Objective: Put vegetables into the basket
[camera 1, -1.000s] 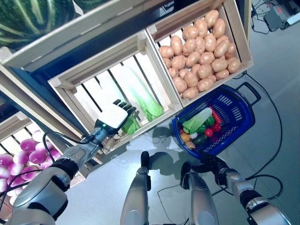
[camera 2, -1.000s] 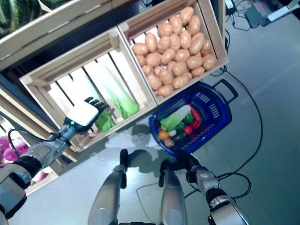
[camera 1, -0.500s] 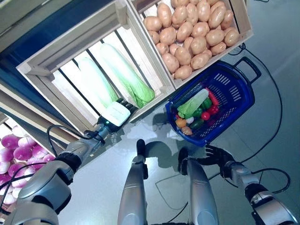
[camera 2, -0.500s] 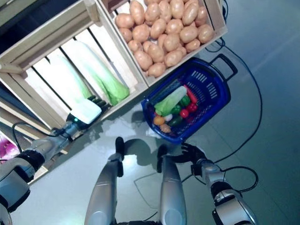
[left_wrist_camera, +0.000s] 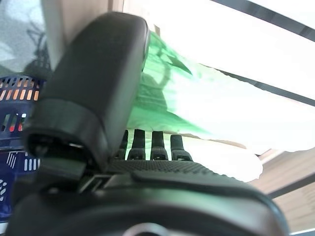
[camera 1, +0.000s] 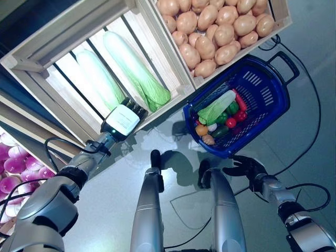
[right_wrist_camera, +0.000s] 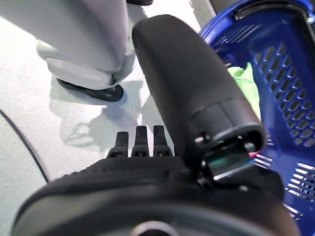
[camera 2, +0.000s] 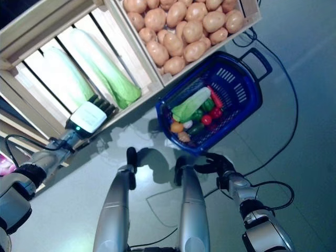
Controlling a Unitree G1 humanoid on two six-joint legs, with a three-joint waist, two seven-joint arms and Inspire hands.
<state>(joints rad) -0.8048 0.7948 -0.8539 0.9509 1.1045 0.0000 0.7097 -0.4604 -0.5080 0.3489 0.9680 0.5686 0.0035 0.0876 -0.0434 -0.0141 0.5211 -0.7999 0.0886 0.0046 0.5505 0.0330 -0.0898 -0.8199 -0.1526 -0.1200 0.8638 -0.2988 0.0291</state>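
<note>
Two long pale-green cabbages [camera 1: 137, 73] lie in a slatted wooden crate [camera 1: 42, 50]. My left hand [camera 1: 123, 118] is at the crate's front rail, open, its fingertips [left_wrist_camera: 152, 142] reaching to the leafy end of a cabbage [left_wrist_camera: 206, 103] without gripping it. A blue basket [camera 1: 273, 118] stands on the floor to the right and holds a cabbage [camera 1: 218, 107] and several small vegetables. My right hand [camera 1: 247, 168] hangs open just in front of the basket [right_wrist_camera: 275, 59], holding nothing.
A crate of potatoes [camera 1: 215, 26] sits above the basket. Purple onions [camera 1: 16, 168] fill a lower crate at the far left. The basket's handle [camera 1: 286, 63] points to the far right. Grey floor [camera 1: 310, 131] surrounds the basket.
The whole view has shifted, so the crates sit higher and further left. My left hand has moved lower, staying by the cabbage leaves at the crate's front rail. The right hand stays by the basket.
</note>
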